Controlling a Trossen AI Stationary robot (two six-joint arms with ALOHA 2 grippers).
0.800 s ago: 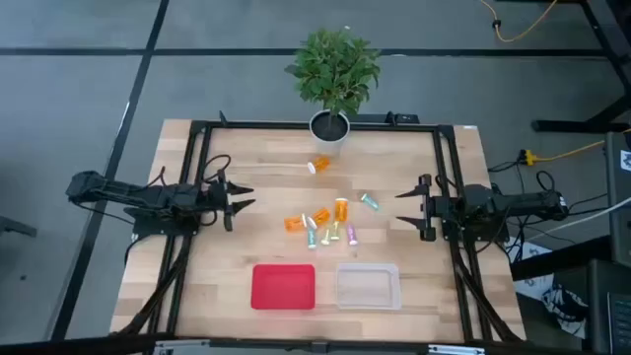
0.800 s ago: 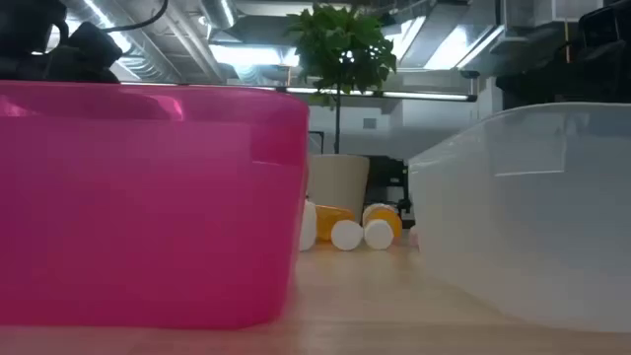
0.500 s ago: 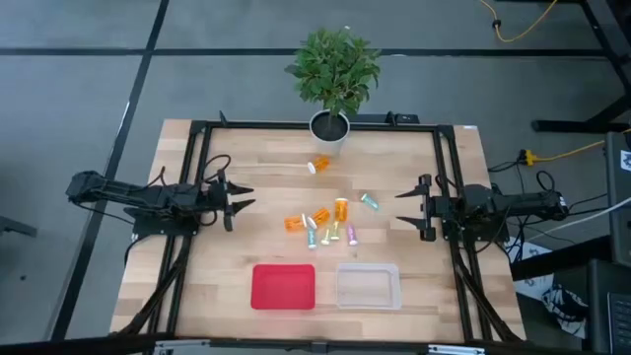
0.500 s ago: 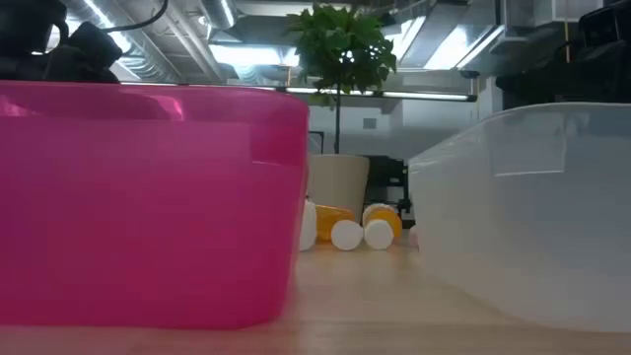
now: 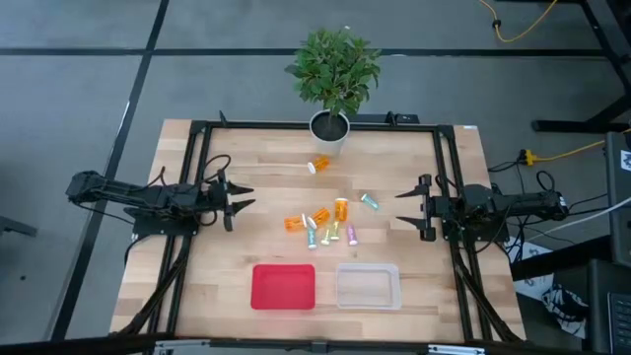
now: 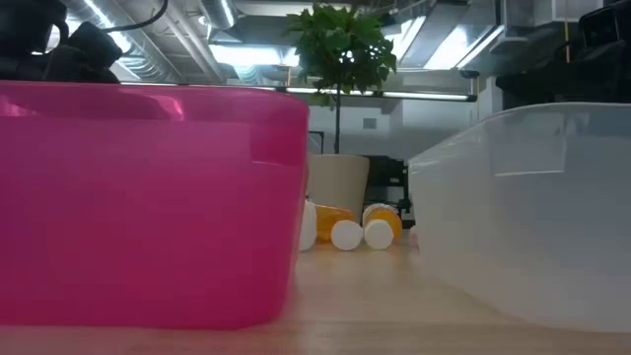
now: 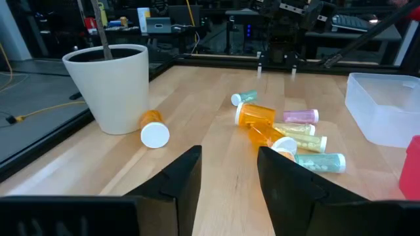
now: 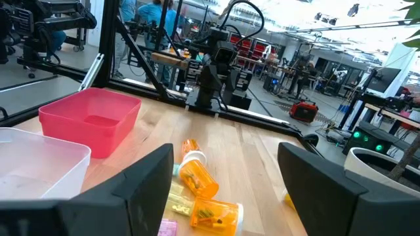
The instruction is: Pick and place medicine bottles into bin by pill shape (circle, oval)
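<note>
Several small medicine bottles lie on their sides in a cluster at the table's middle: orange ones with white caps, and pastel green, teal, yellow and pink ones. They also show in the left wrist view and the right wrist view. One orange bottle lies apart near the plant pot, and a teal one lies right of the cluster. My left gripper is open and empty at the table's left. My right gripper is open and empty at the table's right.
A pink bin and a clear bin stand side by side near the front edge. A potted plant in a white pot stands at the far middle. A black frame borders the table.
</note>
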